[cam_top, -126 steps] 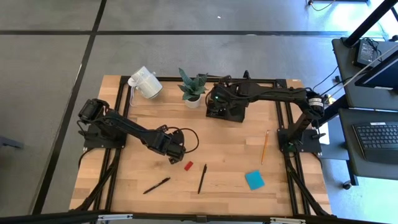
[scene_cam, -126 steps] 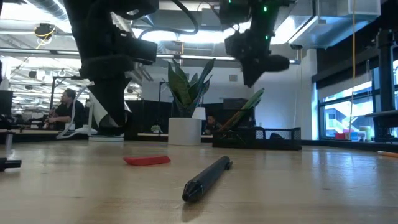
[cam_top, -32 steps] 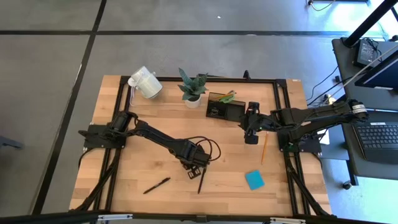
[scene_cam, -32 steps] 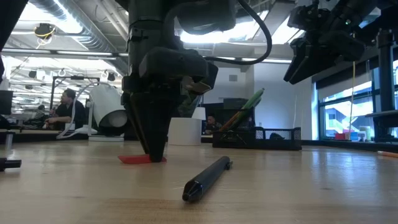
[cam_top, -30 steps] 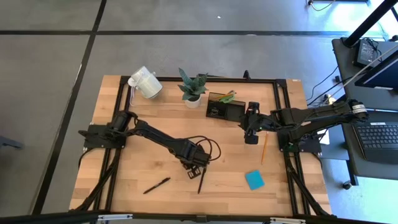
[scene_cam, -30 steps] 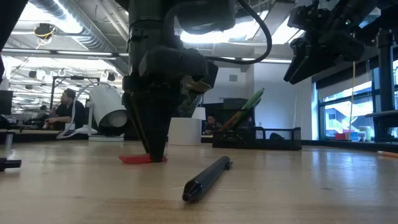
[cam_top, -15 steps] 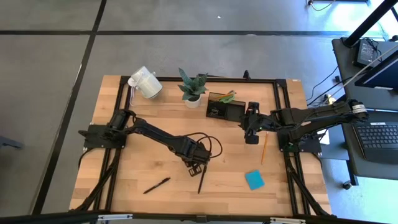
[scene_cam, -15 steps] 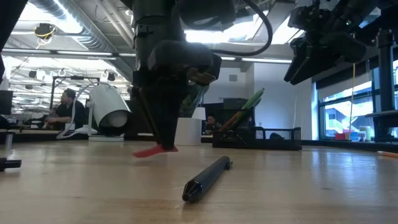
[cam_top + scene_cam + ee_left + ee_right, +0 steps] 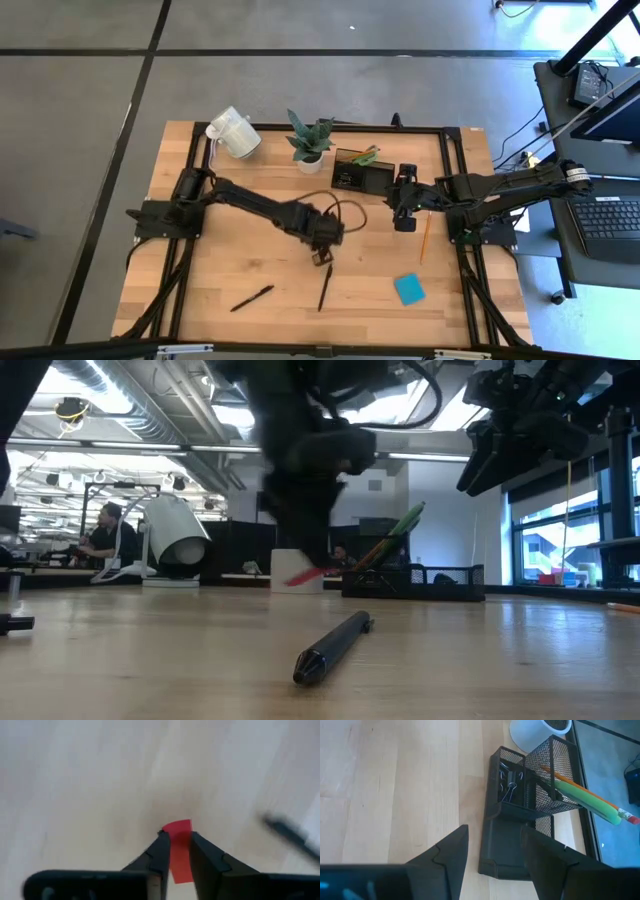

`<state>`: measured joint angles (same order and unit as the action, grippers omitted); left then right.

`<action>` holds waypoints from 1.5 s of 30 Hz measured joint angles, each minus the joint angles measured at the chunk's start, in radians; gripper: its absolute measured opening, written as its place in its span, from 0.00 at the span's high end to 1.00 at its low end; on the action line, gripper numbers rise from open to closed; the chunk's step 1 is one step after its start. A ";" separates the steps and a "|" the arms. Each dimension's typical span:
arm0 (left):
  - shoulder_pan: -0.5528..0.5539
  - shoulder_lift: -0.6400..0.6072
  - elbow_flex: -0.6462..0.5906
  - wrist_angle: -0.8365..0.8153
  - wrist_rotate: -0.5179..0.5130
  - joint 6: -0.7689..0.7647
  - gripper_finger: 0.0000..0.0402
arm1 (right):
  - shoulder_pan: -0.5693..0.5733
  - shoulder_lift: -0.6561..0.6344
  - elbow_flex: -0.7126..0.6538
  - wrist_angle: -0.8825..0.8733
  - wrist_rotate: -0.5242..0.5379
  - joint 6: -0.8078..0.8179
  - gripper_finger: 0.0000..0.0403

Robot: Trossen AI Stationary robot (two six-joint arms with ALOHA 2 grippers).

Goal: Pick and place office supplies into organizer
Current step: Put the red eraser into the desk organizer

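Observation:
My left gripper (image 9: pixel 325 254) hangs over the middle of the table, shut on a small flat red block (image 9: pixel 179 851). In the low view the block (image 9: pixel 304 574) shows clear of the wood. The black mesh organizer (image 9: pixel 360 172) stands at the far edge and holds clips, pencils and a green-handled item (image 9: pixel 585 799). My right gripper (image 9: pixel 492 860) is open in the air just right of the organizer, with nothing between its fingers. A black pen (image 9: pixel 325 288), a second pen (image 9: pixel 250 297), an orange pencil (image 9: pixel 426 235) and a blue sticky pad (image 9: pixel 408 289) lie flat on the table. My left gripper pinches the red block between its two fingers (image 9: pixel 159 851), one on each long side. The block's far end (image 9: pixel 179 826) sticks out past the fingertips. The fingers come steeply from above. The block is lifted clear of the table and hangs tilted.
A white desk lamp stands at the far left. A white pot with a spiky plant (image 9: pixel 310 142) stands just left of the organizer. Bare wood lies between my left gripper and the organizer. A person sits in the room beyond (image 9: pixel 100 535).
My left gripper has risen from the table with the red block and gone toward the far edge and somewhat right, toward the organizer, rolling a little. The block, which lay flat on the wood, now hangs lifted clear. My right arm has moved to the right and its gripper has opened wider.

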<state>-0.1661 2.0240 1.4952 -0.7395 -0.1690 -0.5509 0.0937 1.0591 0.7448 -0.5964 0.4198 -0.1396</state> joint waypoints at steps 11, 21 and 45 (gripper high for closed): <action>0.181 0.000 0.000 0.314 -0.152 0.439 0.86 | 0.000 -0.048 0.000 -0.136 0.140 0.197 0.55; 0.318 0.009 0.001 0.511 -0.172 0.665 0.86 | 0.000 -0.075 0.000 -0.251 0.142 0.302 0.55; 0.372 0.084 0.000 0.526 -0.063 0.703 0.73 | 0.000 -0.075 0.000 -0.256 0.140 0.313 0.55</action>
<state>0.2062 2.1080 1.4952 -0.2139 -0.2320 0.1520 0.0937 0.9836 0.7448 -0.8524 0.5598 0.1730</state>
